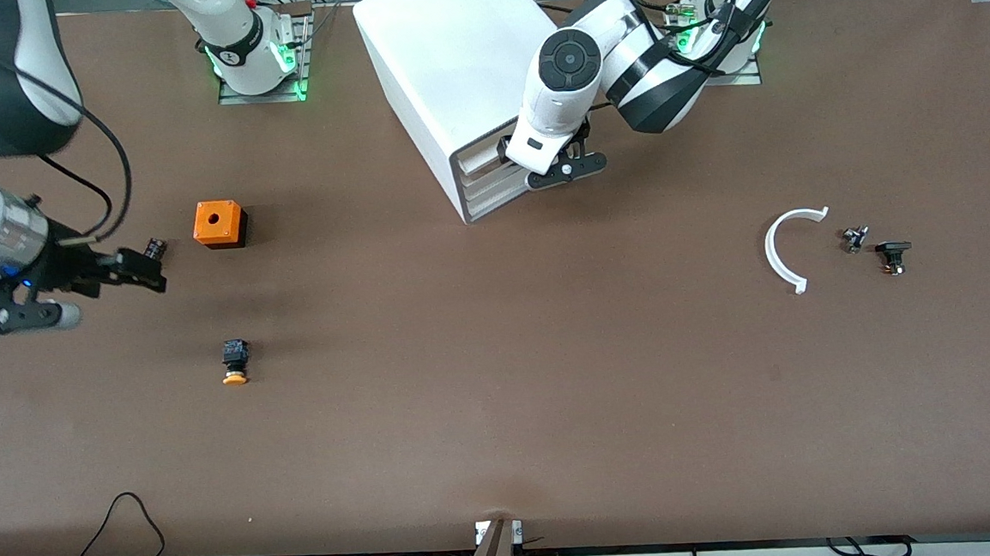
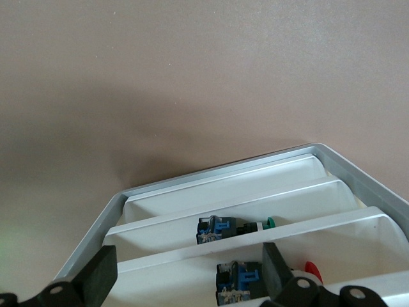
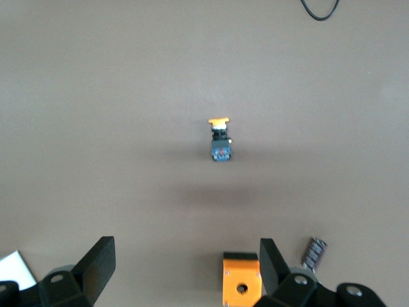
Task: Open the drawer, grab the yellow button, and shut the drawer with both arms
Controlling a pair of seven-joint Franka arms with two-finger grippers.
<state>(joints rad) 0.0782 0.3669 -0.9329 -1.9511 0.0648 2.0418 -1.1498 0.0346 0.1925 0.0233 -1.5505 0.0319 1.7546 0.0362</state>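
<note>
- The left gripper [image 1: 564, 173] is hanging at the front of the white cabinet [image 1: 456, 65], by its top edge, with its jaws spread wide and gripping nothing.
- In the left wrist view the fingers [image 2: 96, 278] are framing the stacked white drawers [image 2: 268, 198]; small blue-and-black parts [image 2: 214, 230] are lying in the trays, one with a green tip [image 2: 270, 222] and one with a red tip [image 2: 310, 268].
- The right gripper [image 1: 138, 270] is hovering over the table [image 1: 503, 415] toward the right arm's end, jaws wide and holding nothing.
- The button [image 1: 235, 362] is lying on its side on the bare table, orange-yellow cap pointing toward the front camera, nearer to that camera than the orange cube [image 1: 219, 224].
- A small dark cylinder [image 1: 154, 247] is lying just beside the cube.
- Toward the left arm's end, a white curved strip [image 1: 781, 252] and two small black parts [image 1: 876, 248] are resting on the table.
</note>
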